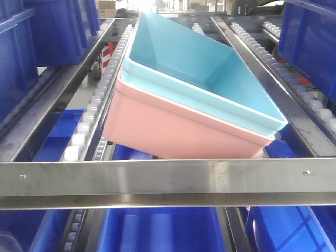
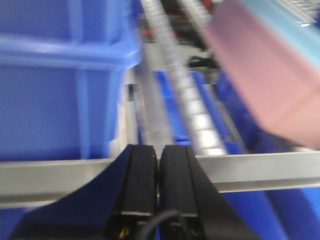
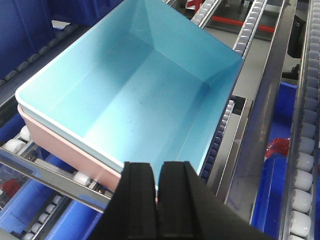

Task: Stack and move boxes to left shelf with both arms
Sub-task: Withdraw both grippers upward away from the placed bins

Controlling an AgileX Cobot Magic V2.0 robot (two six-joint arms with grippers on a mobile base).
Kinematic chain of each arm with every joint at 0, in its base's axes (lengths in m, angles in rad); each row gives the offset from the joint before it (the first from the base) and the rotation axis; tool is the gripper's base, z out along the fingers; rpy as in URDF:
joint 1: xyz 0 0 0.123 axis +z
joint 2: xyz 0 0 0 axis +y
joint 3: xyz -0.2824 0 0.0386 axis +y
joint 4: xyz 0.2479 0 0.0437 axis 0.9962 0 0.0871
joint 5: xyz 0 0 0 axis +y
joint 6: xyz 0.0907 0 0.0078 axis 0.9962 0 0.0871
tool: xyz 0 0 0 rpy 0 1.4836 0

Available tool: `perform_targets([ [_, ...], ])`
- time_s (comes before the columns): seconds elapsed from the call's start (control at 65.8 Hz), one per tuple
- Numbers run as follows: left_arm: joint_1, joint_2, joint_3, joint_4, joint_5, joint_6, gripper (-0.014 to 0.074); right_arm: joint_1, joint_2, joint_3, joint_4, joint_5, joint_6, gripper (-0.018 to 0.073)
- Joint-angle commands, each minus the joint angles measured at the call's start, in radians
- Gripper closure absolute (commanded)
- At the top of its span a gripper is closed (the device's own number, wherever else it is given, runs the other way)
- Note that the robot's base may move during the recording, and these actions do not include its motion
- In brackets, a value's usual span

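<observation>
While the light blue open-top plastic bin (image 1: 210,63) sits nested inside the salmon pink plastic bin (image 1: 173,128), the pair rests tilted and skewed on the sloping brushed-steel roller shelf (image 1: 168,181), across its tracks of small white wheels (image 1: 97,97). Front view: stack at centre, steel crossbar at 6 o'clock, dark blue plastic bins (image 1: 31,47) at 9 and 3 o'clock and below. Left pincer (image 2: 158,165): black fingers pressed together, holding nothing, pink bin at its 2 o'clock; view blurred. Right pincer (image 3: 157,185): fingers together, empty, just at the stack's near rim; contact cannot be determined.
</observation>
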Motion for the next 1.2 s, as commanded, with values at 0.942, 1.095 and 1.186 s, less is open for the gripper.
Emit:
perform_targets([
  [0.942, 0.153, -0.015, 0.089, -0.005, -0.284, 0.005, 0.0598, -0.016, -0.004, -0.029, -0.018, -0.047, -0.005, 0.0505],
  [1.095, 0.153, -0.015, 0.089, -0.005, -0.284, 0.005, 0.0598, -0.016, -0.004, -0.029, -0.018, -0.017, -0.005, 0.0505],
  [1.186, 0.153, -0.015, 0.089, -0.005, -0.284, 0.005, 0.0598, -0.016, -0.004, -0.029, -0.018, -0.019, -0.005, 0.0505],
])
